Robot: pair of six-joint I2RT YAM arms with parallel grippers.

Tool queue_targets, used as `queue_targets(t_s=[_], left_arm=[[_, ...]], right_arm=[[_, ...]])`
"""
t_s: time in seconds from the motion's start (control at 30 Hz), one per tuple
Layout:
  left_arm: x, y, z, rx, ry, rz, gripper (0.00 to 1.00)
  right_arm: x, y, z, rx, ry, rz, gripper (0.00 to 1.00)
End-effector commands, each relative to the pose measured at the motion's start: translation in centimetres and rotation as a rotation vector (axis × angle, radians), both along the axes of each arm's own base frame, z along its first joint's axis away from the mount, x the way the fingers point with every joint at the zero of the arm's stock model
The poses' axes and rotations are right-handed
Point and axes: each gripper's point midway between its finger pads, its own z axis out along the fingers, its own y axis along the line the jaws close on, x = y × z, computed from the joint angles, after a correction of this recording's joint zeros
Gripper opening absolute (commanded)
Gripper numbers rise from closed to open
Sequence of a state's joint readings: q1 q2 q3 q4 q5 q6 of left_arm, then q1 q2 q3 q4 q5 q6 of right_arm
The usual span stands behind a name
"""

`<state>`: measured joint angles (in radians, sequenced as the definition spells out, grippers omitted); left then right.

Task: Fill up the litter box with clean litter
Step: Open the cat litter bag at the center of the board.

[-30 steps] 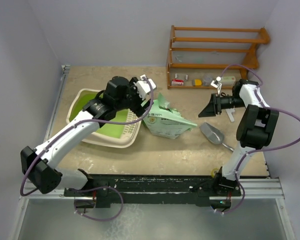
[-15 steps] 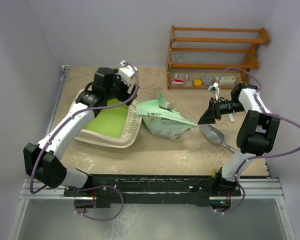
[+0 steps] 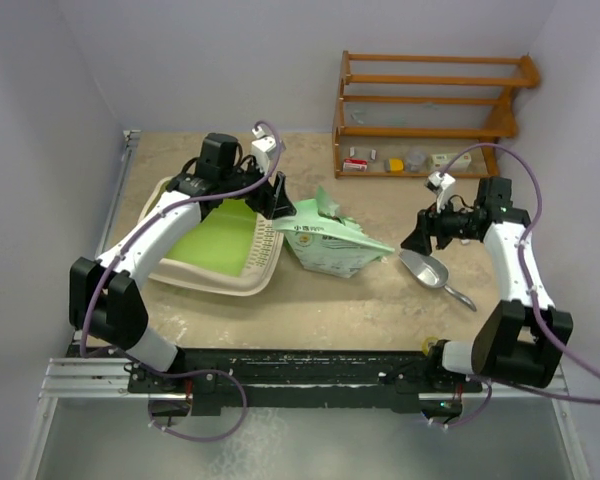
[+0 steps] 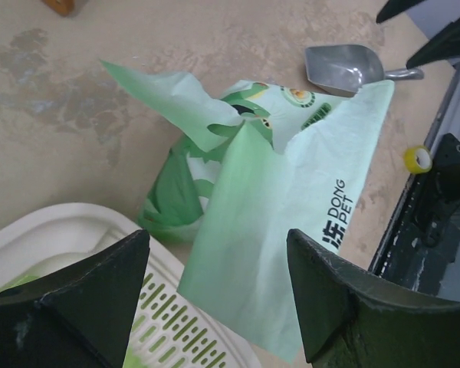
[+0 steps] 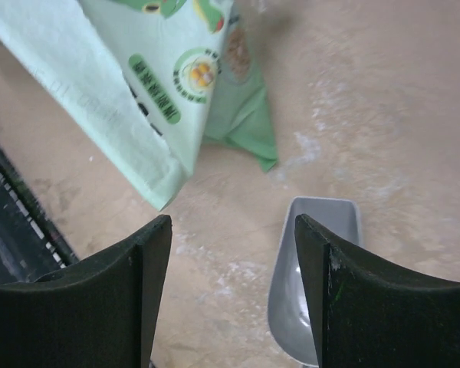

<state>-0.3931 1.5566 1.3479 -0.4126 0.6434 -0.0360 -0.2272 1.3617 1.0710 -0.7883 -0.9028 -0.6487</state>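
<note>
The litter box (image 3: 242, 282), a cream tray with a bright green floor, lies at the left; its slotted grille (image 4: 172, 330) shows in the left wrist view. My left gripper (image 3: 277, 201) (image 4: 218, 303) hovers open over the tray's right end and the edge of the light green printed bag (image 3: 335, 243) (image 4: 291, 230). It holds nothing. My right gripper (image 3: 418, 236) (image 5: 230, 287) is open above the floor just left of the metal scoop (image 3: 428, 268) (image 5: 303, 295), with nothing between its fingers. The clean litter is out of view.
A wooden shelf (image 3: 430, 100) with small items stands at the back right. The black rail (image 3: 300, 365) runs along the near edge, with a yellow roll (image 4: 418, 159) beside it. Walls close in the left, back and right sides.
The left gripper pulled back over the tray, then swung right and forward to the bag's edge, its jaws narrowing slightly. The right gripper shifted slightly toward the scoop.
</note>
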Motion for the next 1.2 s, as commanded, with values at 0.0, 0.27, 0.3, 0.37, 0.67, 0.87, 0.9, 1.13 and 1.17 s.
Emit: queue_targets(t_s=[0.0,0.27,0.3,0.37,0.67,0.87,0.9,1.13,1.17], left_arm=[[-1.5,-1.3,1.9,-0.094,0.019,-0.101,0.69],[-3.5,-3.4,0.7,-0.148,0.135,-0.242,0.62],[-3.5,-3.5,0.3,-0.140,0.142,-0.245,0.61],[-3.7,-3.9,-0.1,-0.131,0.152,-0.259,0.59],[-2.9,-5.7,1.9,-0.007,0.014,-0.234,0.04],[-2.1,-7.1,6.5,0.058,-0.254,-0.120,0.03],[-2.2,-7.2,7.5,0.062,-0.303,-0.105,0.03],[-2.6,-3.3,14.8,-0.035,-0.708,0.115,0.03],[-2.8,-2.2,16.1,-0.070,-0.774,0.166,0.03]], right_arm=[[3.7,-1.4,3.1,-0.047,-0.188,-0.141,0.68],[2.9,-0.8,2.7,-0.016,-0.129,-0.111,0.67],[3.0,-0.8,2.7,-0.019,-0.137,-0.112,0.68],[3.2,-0.9,2.8,-0.025,-0.150,-0.118,0.68],[3.1,-1.2,3.1,-0.046,-0.161,-0.113,0.67],[2.8,-1.6,4.9,-0.094,-0.218,-0.118,0.66],[2.8,-1.6,5.4,-0.097,-0.236,-0.118,0.66],[1.9,-1.4,8.5,-0.116,-0.345,-0.121,0.66],[2.0,-1.4,8.8,-0.117,-0.353,-0.121,0.66]])
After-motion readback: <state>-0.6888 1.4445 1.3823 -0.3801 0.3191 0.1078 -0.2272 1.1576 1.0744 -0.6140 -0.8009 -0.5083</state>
